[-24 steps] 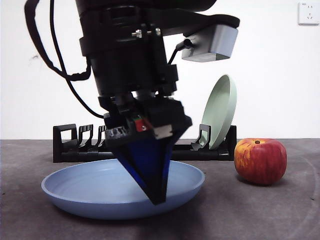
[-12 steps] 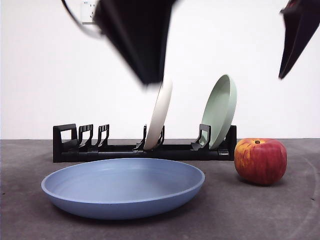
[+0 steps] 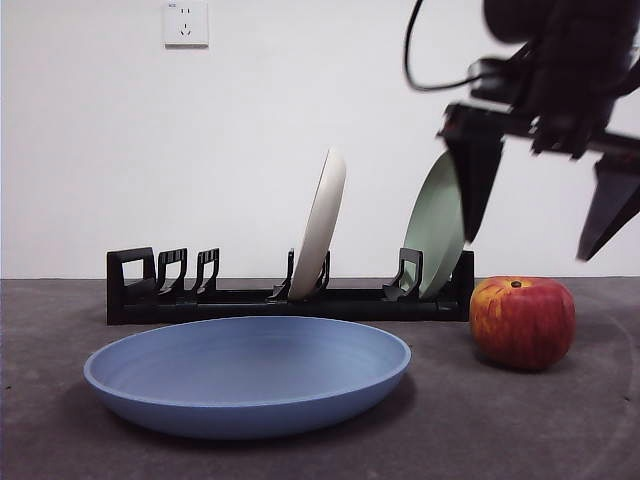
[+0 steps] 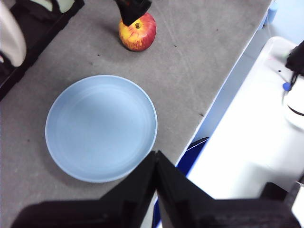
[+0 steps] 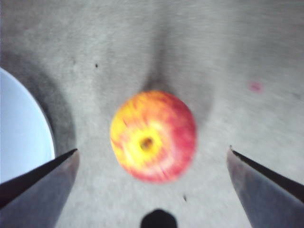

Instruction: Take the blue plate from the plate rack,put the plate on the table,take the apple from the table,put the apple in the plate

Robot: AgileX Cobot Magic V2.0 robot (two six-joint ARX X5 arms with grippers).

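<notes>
Now we are hovering right gripper (image 3: 540,215), jaws spread wide, at upper right of frame, directly above apple (image 3: 522,322) sitting on table (image 3: 480,420) at right. Blue plate (image 3: 247,375) lying flat lower left. Left gripper (image 4: 156,190) pressed together, farther off.

Blue plate (image 3: 247,375): wide, shallow, round, matte pale periwinkle with a raised rim; lies flat and empty on the table (image 3: 450,420), just in front of the plate rack (image 3: 285,297). Plate rack: long, low, black, with upright slotted holders and a squared loop at one end, set along the table's far side. Apple (image 3: 522,322): round, red with yellow-orange streaks, stem dimple up; stands on the table beside the plate, apart from it.
</notes>
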